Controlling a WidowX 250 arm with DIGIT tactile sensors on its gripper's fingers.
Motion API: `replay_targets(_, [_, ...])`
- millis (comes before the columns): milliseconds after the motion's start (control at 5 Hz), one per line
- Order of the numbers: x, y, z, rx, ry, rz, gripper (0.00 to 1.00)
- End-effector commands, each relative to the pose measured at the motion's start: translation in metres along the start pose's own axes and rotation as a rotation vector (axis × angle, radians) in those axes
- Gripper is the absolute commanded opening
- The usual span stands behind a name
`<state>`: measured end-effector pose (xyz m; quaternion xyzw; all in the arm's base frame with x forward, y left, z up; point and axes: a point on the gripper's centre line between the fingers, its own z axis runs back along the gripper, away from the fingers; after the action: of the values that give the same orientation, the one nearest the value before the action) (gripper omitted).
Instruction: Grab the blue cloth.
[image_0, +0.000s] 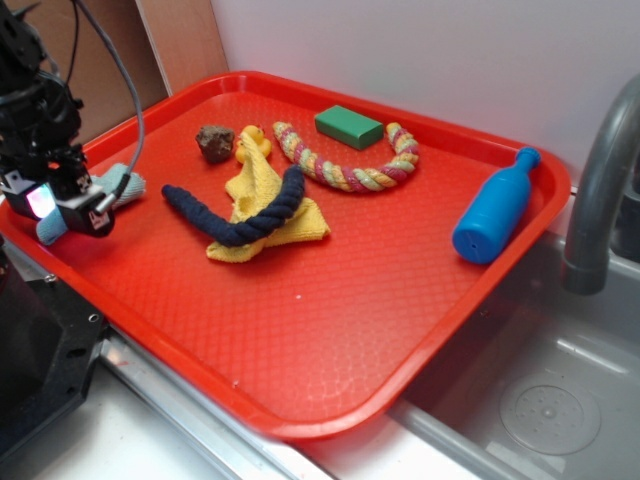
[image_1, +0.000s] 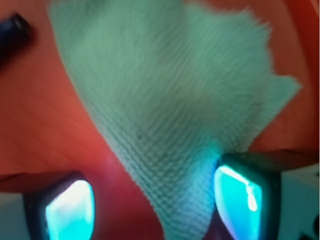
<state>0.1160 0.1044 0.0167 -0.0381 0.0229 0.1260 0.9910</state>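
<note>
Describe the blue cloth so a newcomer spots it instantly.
Start at the red tray and go to its far left edge, where the pincer hangs. The blue cloth lies directly beneath it, a pale light-blue knit partly hidden by the fingers. Unlike the yellow cloth mid-tray under the navy rope, nothing else lies on it.

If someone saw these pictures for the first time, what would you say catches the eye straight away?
First, the large red plastic tray filling the exterior view, with a bright blue plastic bottle lying near its right rim. Mid-tray, a dark navy rope crosses a rumpled yellow knitted cloth. In the wrist view, the pale light-blue knitted cloth fills the frame, its lower tip between the glowing pads of the tool at the tray's left edge.
</note>
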Motion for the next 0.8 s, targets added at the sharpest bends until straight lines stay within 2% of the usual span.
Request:
replay_targets(0, [0.009,0.007,-0.006,0.045,0.019,-0.007,0.10])
replay_targets(200, [0.008,0.007,-0.006,0.046,0.015,-0.009,0.00])
replay_targets(400, [0.007,0.008,-0.005,0.052,0.012,-0.020,0.00])
replay_targets(600, [0.011,0.000,0.025,0.132,-0.032,-0.061,0.00])
